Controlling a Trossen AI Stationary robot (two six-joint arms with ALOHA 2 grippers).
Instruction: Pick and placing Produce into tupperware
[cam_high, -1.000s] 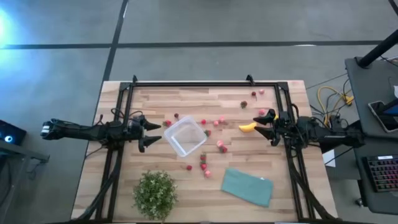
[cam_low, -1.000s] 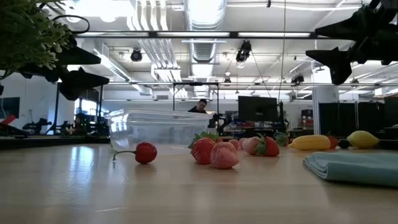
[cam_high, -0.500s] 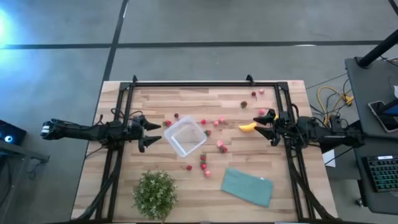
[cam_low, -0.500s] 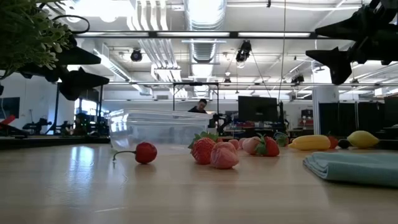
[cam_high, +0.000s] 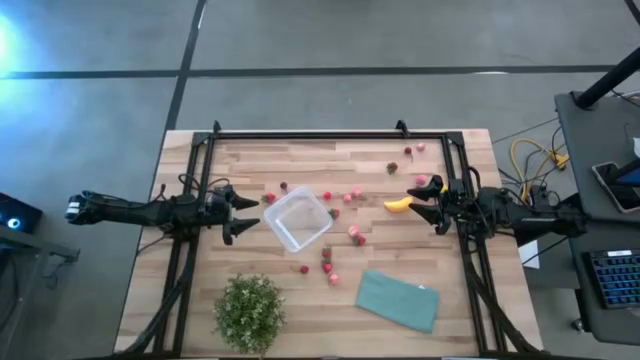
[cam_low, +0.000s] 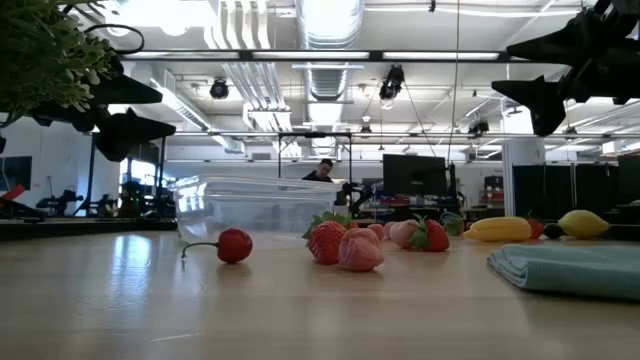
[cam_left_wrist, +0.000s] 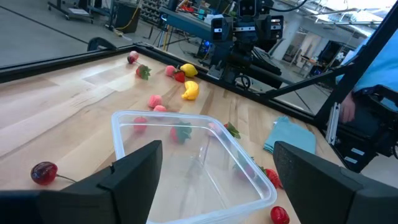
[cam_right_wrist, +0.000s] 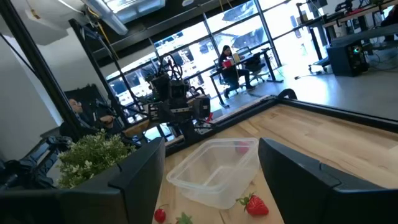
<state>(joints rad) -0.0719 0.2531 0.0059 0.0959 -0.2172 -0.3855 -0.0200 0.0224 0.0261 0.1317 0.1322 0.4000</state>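
Note:
The clear square tupperware (cam_high: 298, 220) stands on the table's middle, with nothing in it. Small red and pink fruits (cam_high: 356, 236) lie scattered around it on the wood. The yellow banana (cam_high: 398, 204) and a round yellow fruit (cam_low: 583, 222) lie at the right. My left gripper (cam_high: 248, 216) hovers open, pointing level at the tupperware's left side (cam_left_wrist: 124, 134). My right gripper (cam_high: 420, 202) hovers open above the table, just right of the banana, and faces the tupperware (cam_right_wrist: 214, 168).
A green potted plant (cam_high: 249, 312) stands at the near left. A teal folded cloth (cam_high: 398, 300) lies at the near right. A black frame (cam_high: 310, 135) runs along the far edge and both sides. People sit in the room beyond the table.

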